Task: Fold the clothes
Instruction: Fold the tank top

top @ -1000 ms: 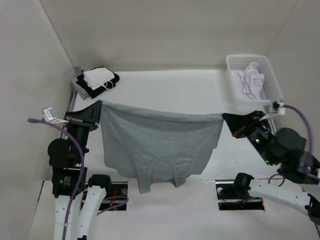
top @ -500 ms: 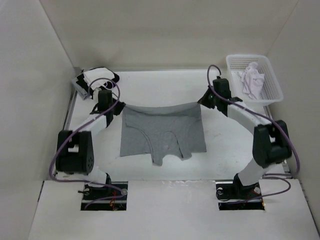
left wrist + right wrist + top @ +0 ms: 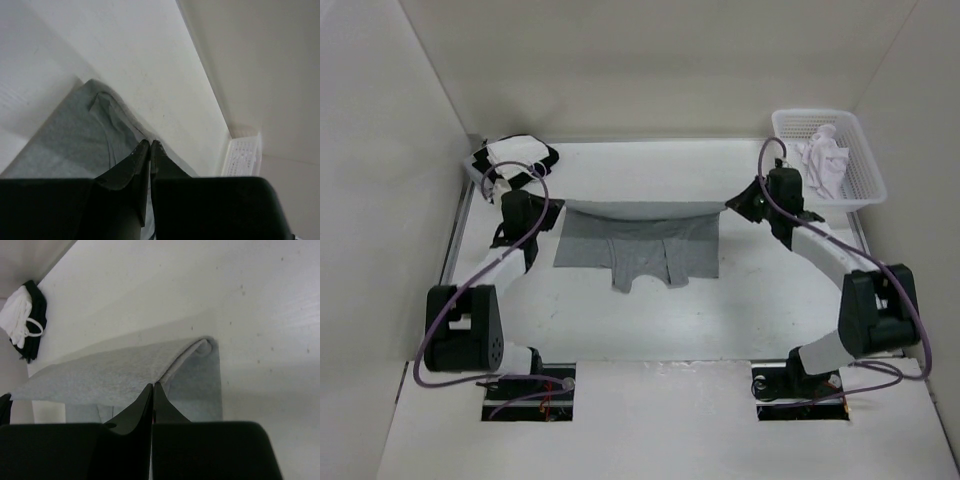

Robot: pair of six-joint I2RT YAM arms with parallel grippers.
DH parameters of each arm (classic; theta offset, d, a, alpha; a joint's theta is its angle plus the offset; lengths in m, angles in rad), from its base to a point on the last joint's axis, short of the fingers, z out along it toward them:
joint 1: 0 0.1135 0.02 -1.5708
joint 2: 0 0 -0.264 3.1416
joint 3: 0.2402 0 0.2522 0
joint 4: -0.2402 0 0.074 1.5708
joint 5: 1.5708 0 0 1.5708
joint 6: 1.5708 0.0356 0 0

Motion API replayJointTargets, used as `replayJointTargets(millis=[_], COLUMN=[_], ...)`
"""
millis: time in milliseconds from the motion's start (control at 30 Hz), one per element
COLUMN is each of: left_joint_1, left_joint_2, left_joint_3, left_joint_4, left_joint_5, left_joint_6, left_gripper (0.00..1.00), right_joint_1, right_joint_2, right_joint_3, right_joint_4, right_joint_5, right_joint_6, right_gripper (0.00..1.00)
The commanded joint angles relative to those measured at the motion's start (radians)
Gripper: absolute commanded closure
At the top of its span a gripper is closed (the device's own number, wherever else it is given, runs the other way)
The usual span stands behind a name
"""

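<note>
Low in the top view, the white table [image 3: 640,330] shows bare in front of the arm bases. Above that, mid-frame, the heather-grey sleeveless knit top trails on the table with a flap poking down at its lower edge. Its upper edge is lifted and stretched between the arms.

The left gripper [image 3: 150,145] has its jaws pressed together on a thin pinch of cloth at the left corner, and the right gripper [image 3: 152,386] nips the right corner likewise. With so little cloth in each grip, a harder pull apart could probably free a corner and skew the fold. The trailing layer may also bunch if dragged.

At upper right, the white plastic lattice basket [image 3: 810,113] holds a crumpled white garment [image 3: 820,165]. The right arm is close beside it and could knock it. At upper left sits a black-and-white stack of clothes [image 3: 515,158].
</note>
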Motion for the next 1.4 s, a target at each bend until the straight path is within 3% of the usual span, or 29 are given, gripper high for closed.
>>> replayJointTargets(millis=[0,333,500,600,733,867,1033,1167,1267,1367], left_joint_1=[0.017,0.156,0.193,0.218,0.219,0.163,-0.007,-0.093,-0.136,-0.172], left_joint_2=[-0.157,-0.534,-0.582,-0.512,-0.487,-0.533,-0.458,-0.403,-0.369,-0.351], left_joint_3=[-0.112,-0.409,-0.479,-0.493,-0.499,-0.482,-0.443,-0.425,-0.401,-0.384], left_joint_4=[0.094,-0.076,-0.13,-0.11,-0.046,-0.027,0.039,0.123,0.165,0.2], left_joint_5=[0.032,0.196,0.184,0.171,0.181,0.136,0.06,0.027,0.024,0.023], left_joint_6=[-0.039,0.002,0.03,0.027,-0.004,0.004,0.028,0.025,0.031,0.036], left_gripper=[1.0,1.0,0.98,0.83,0.64,0.62,0.66,0.67,0.68,0.69], right_joint_1=[0.002,0.079,0.197,0.271,0.301,0.271,0.223,0.197,0.18,0.162], right_joint_2=[-0.157,-0.574,-0.668,-0.651,-0.65,-0.579,-0.392,-0.219,-0.083,-0.01], right_joint_3=[-0.127,-0.528,-0.644,-0.692,-0.701,-0.646,-0.591,-0.573,-0.563,-0.553], right_joint_4=[0.118,0.033,-0.034,-0.04,-0.03,0.004,0.113,0.238,0.367,0.475], right_joint_5=[-0.009,0.047,0.104,0.156,0.224,0.259,0.163,0.08,0.029,-0.009], right_joint_6=[0.03,0.068,0.151,0.193,0.205,0.138,0.117,0.163,0.234,0.291], right_gripper=[1.0,1.0,0.99,0.85,0.56,0.46,0.47,0.53,0.63,0.83])
